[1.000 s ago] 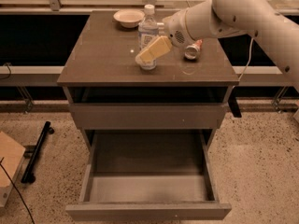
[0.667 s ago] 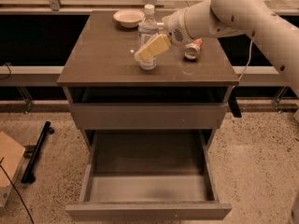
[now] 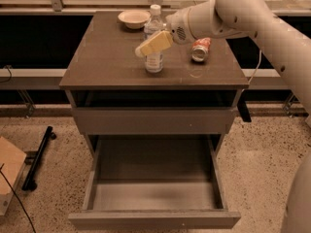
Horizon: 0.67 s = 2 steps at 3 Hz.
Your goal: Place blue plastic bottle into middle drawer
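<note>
The gripper (image 3: pixel 146 47) was shifted slightly left at the unmoved blue plastic bottle (image 3: pixel 154 63); its hold could not be told. The middle drawer (image 3: pixel 153 195) was left open.

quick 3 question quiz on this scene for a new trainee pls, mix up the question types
1. True or false: the clear plastic bottle with white cap and pale blue label already lies in the open grey-brown middle drawer.
2. Multiple choice: the red soda can is A, upright on the cabinet top; B, on its side on the cabinet top; C, in the drawer.
3. Short answer: where is the robot's two-finger gripper?

Key
1. False: it stands upright on the cabinet top.
2. B.
3. At the bottle, about mid-height, above the cabinet top and left of the can.
</note>
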Each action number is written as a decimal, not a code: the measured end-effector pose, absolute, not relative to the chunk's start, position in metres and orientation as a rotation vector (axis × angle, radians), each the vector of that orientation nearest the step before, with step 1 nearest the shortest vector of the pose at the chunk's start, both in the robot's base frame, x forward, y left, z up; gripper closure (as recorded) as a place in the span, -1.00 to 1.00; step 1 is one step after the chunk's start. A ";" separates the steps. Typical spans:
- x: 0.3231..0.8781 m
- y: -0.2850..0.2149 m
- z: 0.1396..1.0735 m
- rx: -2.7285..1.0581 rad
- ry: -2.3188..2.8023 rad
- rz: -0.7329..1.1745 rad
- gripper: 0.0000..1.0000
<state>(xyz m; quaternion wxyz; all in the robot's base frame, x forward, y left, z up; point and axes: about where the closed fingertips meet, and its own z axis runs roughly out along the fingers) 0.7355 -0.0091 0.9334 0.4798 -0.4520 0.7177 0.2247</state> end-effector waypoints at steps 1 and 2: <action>0.745 -0.004 0.934 -1.058 1.737 0.602 -1.00; 0.745 -0.003 0.933 -1.003 1.701 0.666 -0.70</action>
